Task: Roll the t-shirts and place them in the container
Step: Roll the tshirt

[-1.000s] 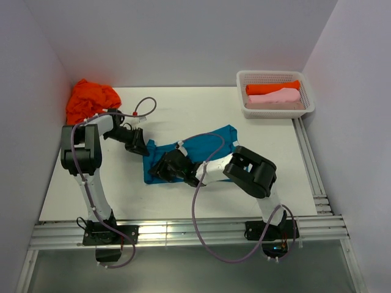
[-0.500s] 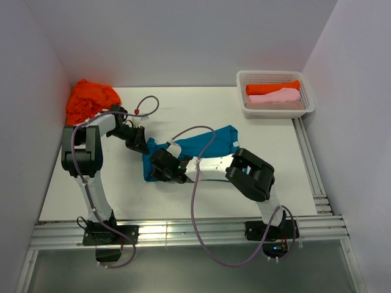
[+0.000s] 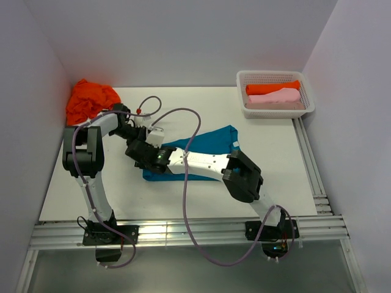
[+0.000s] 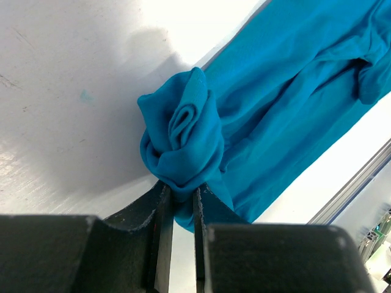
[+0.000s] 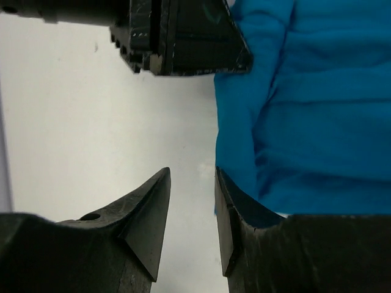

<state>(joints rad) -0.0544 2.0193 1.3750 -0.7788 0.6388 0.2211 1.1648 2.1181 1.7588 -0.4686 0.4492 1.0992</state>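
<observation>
A teal-blue t-shirt (image 3: pixel 204 149) lies folded in a long strip mid-table, its left end rolled into a small coil (image 4: pixel 183 137). My left gripper (image 3: pixel 144 135) (image 4: pixel 181 192) is shut on the base of that coil. My right gripper (image 3: pixel 138 152) (image 5: pixel 192 177) is open and empty just off the shirt's left edge, its right finger (image 5: pixel 235 207) well above the teal fabric (image 5: pixel 317 122). The left gripper (image 5: pixel 183 43) shows just ahead of it. A crumpled orange-red t-shirt (image 3: pixel 91 99) lies at the back left.
A white mesh basket (image 3: pixel 275 74) at the back right holds a rolled orange-red shirt (image 3: pixel 272 87) and a rolled pale pink one (image 3: pixel 276 96). Walls close in the left, back and right. A metal rail (image 3: pixel 183 231) runs along the near edge.
My right gripper has lifted and now hangs above the teal shirt's left edge. My left gripper has shifted slightly back, still holding the coil.
</observation>
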